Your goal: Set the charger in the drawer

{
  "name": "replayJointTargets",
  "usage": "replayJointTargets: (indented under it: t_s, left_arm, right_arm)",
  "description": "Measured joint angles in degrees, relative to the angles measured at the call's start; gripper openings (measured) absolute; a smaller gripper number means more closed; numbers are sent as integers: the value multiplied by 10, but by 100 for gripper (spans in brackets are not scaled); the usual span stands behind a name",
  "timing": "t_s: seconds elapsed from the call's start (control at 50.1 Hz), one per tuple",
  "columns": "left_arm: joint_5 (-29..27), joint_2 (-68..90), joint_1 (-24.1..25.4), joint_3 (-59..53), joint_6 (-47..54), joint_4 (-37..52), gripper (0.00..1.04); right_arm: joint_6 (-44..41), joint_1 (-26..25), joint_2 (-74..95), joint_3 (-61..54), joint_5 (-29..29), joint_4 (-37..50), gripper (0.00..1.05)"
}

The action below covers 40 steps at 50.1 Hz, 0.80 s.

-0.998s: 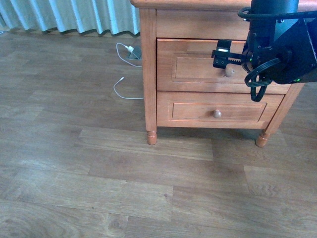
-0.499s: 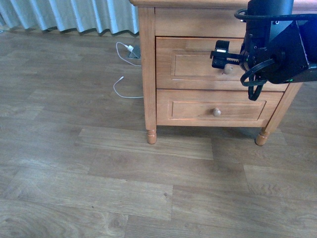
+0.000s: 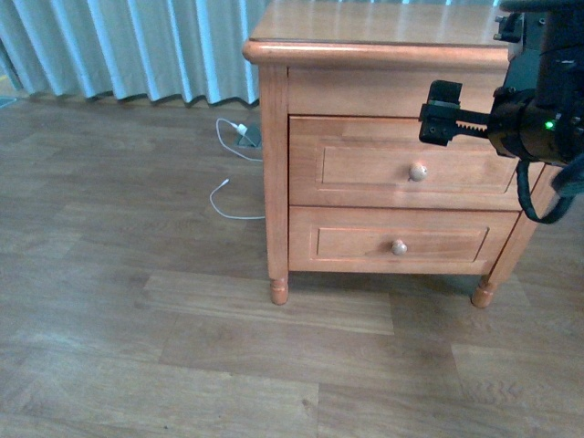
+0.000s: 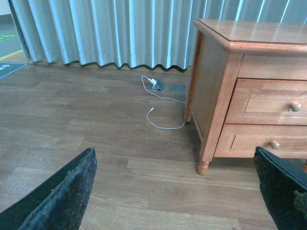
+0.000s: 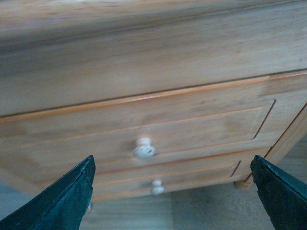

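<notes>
The upper drawer [image 3: 411, 164] of the honey-brown nightstand is closed, and its round knob [image 3: 418, 172] is free. My right gripper [image 3: 440, 114] is open and hangs just in front of the nightstand, above and a little right of that knob. In the right wrist view the drawer [image 5: 192, 124] and its knob [image 5: 144, 148] lie ahead of the open right gripper [image 5: 172, 201], which holds nothing. My left gripper [image 4: 172, 201] is open and empty above the floor, left of the nightstand. The drawer also shows in the left wrist view [image 4: 268, 103]. The charger with the white cord is in view.
The lower drawer [image 3: 401, 245] is closed. A white charger with a long white cable [image 3: 239, 132] lies on the wooden floor by the curtain [image 3: 137, 46], left of the nightstand. The nightstand top [image 3: 383, 23] shows nothing on it.
The view has shifted, so the nightstand sits lower in frame and its top shows. My right gripper has moved from the upper drawer's knob to above and right of it.
</notes>
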Motion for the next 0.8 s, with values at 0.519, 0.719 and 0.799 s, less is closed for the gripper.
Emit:
replayJointTargets:
  t_s: [0.519, 0.719, 0.799]
  left_arm:
    - [0, 0, 0, 0, 0, 0, 99]
    - [0, 0, 0, 0, 0, 0, 99]
    - [0, 0, 0, 0, 0, 0, 99]
  right_arm:
    - [-24, -17, -503, -310, -93, -179, 97]
    - [-17, -60, -700, -385, -114, -286, 97]
    - [-8, -75, -770, -407, -119, -334, 97]
